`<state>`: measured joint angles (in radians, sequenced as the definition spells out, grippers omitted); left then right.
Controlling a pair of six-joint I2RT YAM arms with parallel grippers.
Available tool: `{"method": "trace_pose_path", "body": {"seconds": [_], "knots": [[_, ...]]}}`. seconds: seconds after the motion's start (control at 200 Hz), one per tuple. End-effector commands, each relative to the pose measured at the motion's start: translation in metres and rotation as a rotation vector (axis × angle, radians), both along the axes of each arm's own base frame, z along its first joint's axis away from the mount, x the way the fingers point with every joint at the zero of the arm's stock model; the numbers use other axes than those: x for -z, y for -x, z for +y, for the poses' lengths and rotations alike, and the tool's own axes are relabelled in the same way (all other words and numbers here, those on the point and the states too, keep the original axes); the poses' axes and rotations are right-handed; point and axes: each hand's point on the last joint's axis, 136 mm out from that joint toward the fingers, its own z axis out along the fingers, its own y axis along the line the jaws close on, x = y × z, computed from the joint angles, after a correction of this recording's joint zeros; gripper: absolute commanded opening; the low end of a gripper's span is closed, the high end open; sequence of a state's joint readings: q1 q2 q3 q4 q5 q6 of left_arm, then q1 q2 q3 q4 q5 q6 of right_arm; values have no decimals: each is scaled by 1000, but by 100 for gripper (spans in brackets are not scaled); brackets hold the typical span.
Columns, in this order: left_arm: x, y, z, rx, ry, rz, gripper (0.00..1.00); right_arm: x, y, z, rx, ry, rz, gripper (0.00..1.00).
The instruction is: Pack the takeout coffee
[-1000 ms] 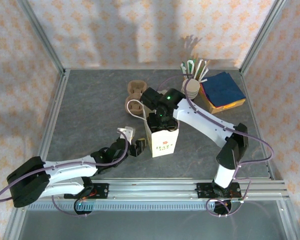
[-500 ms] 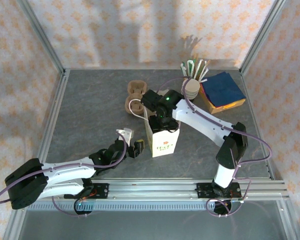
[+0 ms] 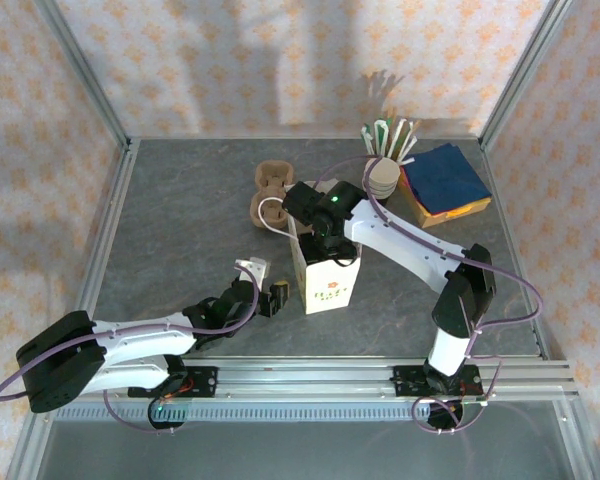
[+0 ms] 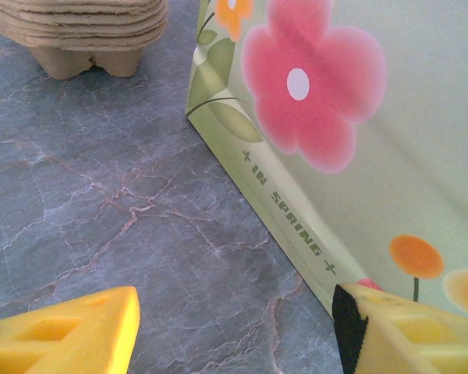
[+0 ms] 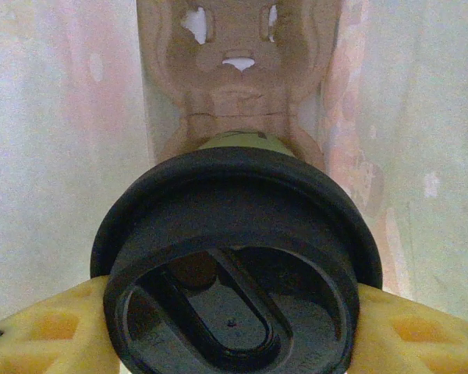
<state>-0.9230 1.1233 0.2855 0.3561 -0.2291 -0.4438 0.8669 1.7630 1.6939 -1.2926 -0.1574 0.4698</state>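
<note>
- Nearest the arms' bases, the left gripper [image 3: 273, 297] hovers low over the grey table [image 3: 180, 230] with its yellow fingers [image 4: 62, 335] spread wide and nothing between them.
- In the left wrist view, one finger sits at the lower corner of the flower-printed paper bag [image 4: 335, 140]. We cannot tell whether it touches. We judge that it waits there to steady the bag if the bag slides or tips.
- The paper bag [image 3: 325, 275] stands upright with its mouth open upward, so it can be loaded from above.
- The right gripper [image 3: 325, 235] reaches down into that mouth. Its fingers [image 5: 39, 335] press on opposite sides of the takeout coffee cup [image 5: 234, 140], on the black lid [image 5: 234, 257] itself, so it is closed on the cup.
- The cup is thus inside the bag, upright, lid on top, between the pale bag walls.
- Beneath the cup we see a brown pulp carrier [image 5: 238, 70] on the bag's floor, and we judge the cup is aimed at it. Whether the cup already rests there is hidden.
- Beyond the bag lies a stack of pulp carriers [image 3: 270, 190].
- In the far right corner, well apart, are nested cups [image 3: 383, 178], stirrers [image 3: 390, 135] and blue napkins [image 3: 445, 178].
</note>
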Motion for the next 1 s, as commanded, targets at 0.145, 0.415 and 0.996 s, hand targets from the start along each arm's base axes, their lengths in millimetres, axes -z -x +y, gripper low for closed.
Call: {"method": "trace_pose_path", "body": {"seconds": [0.145, 0.415, 0.996], "knots": [[-10, -5, -3, -11, 27, -39, 68, 7, 8, -7, -12, 21, 38, 54], [-10, -6, -2, -13, 10, -41, 68, 8, 10, -9, -7, 24, 42, 54], [-25, -6, -7, 6, 41, -66, 68, 4, 9, -11, -20, 24, 22, 54]]}}
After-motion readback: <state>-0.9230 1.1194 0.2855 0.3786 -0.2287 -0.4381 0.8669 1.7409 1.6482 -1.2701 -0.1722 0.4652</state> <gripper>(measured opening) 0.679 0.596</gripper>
